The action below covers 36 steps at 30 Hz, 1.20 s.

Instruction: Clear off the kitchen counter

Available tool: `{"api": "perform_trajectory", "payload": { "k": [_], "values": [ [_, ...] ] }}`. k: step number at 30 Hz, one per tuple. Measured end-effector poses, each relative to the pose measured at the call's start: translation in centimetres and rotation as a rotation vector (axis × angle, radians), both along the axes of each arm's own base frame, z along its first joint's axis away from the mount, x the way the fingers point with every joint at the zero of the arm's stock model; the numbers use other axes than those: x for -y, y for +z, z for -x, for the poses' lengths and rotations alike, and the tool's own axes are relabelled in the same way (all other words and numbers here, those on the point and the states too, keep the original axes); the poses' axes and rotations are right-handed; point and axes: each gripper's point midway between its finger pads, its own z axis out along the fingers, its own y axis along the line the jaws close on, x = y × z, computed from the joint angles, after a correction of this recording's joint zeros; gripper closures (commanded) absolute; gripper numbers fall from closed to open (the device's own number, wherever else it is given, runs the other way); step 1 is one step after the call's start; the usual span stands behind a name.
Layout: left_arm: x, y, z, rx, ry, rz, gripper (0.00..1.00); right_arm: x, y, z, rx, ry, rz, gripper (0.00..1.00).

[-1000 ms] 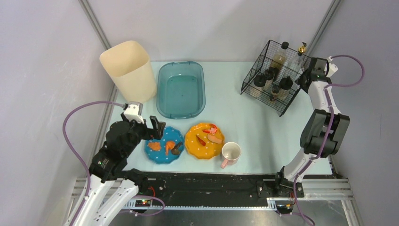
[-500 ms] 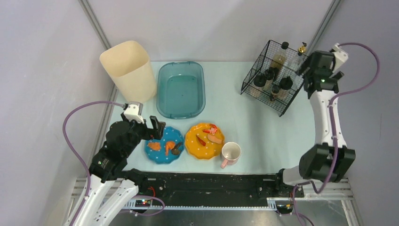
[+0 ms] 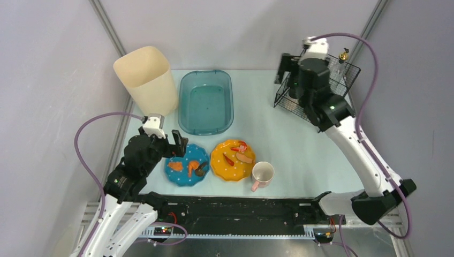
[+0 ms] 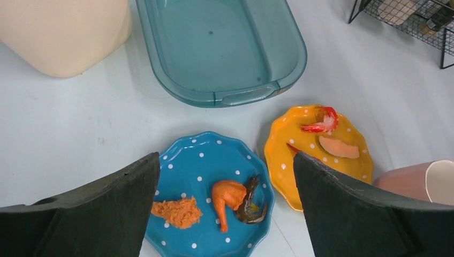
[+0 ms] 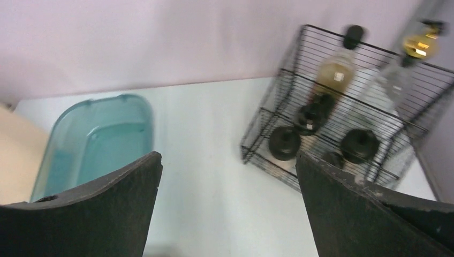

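Note:
The kitchen counter (image 3: 289,139) is a pale light-blue tabletop. A blue dotted plate (image 3: 199,152) with orange food scraps and a dark scrap lies near the front left; it also shows in the left wrist view (image 4: 203,155). Beside it lie an orange dotted plate (image 3: 219,160) with a shrimp (image 4: 321,120) and a pink slice, and a pink mug (image 3: 263,174). My left gripper (image 3: 180,144) is open and empty high above the blue plate's left side (image 4: 226,158). My right gripper (image 3: 286,72) is open and empty, high over the back of the counter beside the wire basket (image 5: 228,156).
A teal basin (image 3: 182,101) stands at the back centre, a cream bin (image 3: 145,80) at the back left. A black wire basket (image 5: 342,134) with several bottles stands at the back right, partly hidden by the right arm in the top view. Walls close in on both sides.
My right arm has swung left from the far side of the wire basket to above its left edge, still open. The left arm has hardly moved.

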Motion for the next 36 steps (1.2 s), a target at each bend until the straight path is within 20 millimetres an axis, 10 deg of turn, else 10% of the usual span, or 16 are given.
{"api": "perform_trajectory", "payload": {
  "k": [6, 18, 26, 36],
  "values": [
    [-0.2, -0.2, -0.2, -0.008, 0.015, -0.01, 0.02, -8.7, -1.1, -0.8, -0.019, 0.214, 0.053, 0.15],
    [-0.3, -0.3, -0.2, -0.011, 0.021, -0.014, 0.02, -19.4, -14.9, -5.2, -0.334, 0.484, 0.001, 0.18],
    [-0.4, -0.5, -0.1, -0.019, 0.021, -0.017, 0.02, -22.0, -25.5, -7.0, -0.555, 0.448, -0.018, 0.17],
    [-0.4, -0.6, -0.1, -0.024, 0.021, -0.02, 0.02, -23.2, -29.9, -8.2, -0.613, 0.385, -0.039, 0.21]
  ]
}}
